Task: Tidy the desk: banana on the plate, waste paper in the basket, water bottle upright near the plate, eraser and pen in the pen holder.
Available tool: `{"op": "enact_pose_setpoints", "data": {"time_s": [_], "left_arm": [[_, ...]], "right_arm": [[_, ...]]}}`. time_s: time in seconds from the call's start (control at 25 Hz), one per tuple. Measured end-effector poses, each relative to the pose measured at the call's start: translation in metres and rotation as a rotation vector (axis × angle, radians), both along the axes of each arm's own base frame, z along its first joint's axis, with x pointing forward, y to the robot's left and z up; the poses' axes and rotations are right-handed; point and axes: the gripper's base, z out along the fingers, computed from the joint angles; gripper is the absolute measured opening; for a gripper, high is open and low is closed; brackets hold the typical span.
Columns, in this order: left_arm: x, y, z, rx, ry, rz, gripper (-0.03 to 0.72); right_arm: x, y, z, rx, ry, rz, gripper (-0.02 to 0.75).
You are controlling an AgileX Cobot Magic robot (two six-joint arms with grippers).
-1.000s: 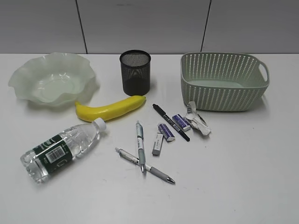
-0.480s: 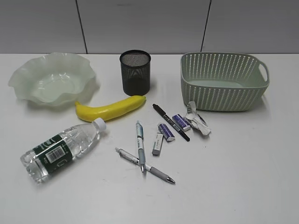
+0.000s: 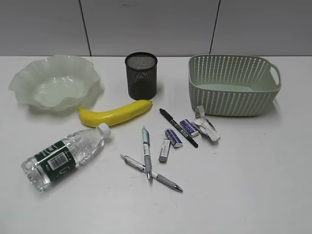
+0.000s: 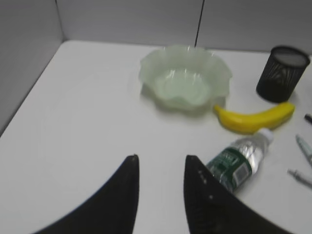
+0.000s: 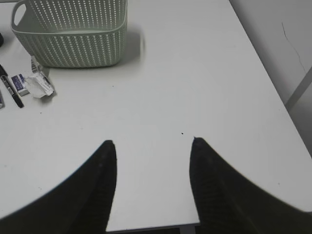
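No movement since earlier; cluttered white desk (image 3: 253,185), grey panelled wall (image 3: 146,24).

from the front we look down at a slant over the whole desk (image 3: 253,195). our left wrist view hangs above the near left corner, facing the plate (image 4: 184,78); our right wrist view sits over the near right edge, facing the basket (image 5: 73,44). both landmarks also appear in the exterior view.
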Motion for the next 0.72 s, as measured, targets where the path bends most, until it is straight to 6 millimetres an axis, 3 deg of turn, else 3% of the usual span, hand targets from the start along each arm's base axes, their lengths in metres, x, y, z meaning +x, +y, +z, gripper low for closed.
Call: {"op": "enact_pose_setpoints", "data": {"time_s": [0.2, 0.44, 0.52, 0.72], "left_arm": [[0.042, -0.005, 0.025, -0.050, -0.110, -0.034, 0.237], [0.140, -0.019, 0.029, -0.053, 0.037, -0.150, 0.237], [0.184, -0.026, 0.020, 0.000, 0.160, -0.234, 0.239], [0.267, -0.069, 0.011, 0.133, 0.376, -0.548, 0.283]], "right_arm": [[0.000, 0.000, 0.000, 0.000, 0.000, 0.000, 0.394], [0.000, 0.000, 0.000, 0.000, 0.000, 0.000, 0.394], [0.000, 0.000, 0.000, 0.000, 0.000, 0.000, 0.394], [0.000, 0.000, 0.000, 0.000, 0.000, 0.000, 0.394]]}}
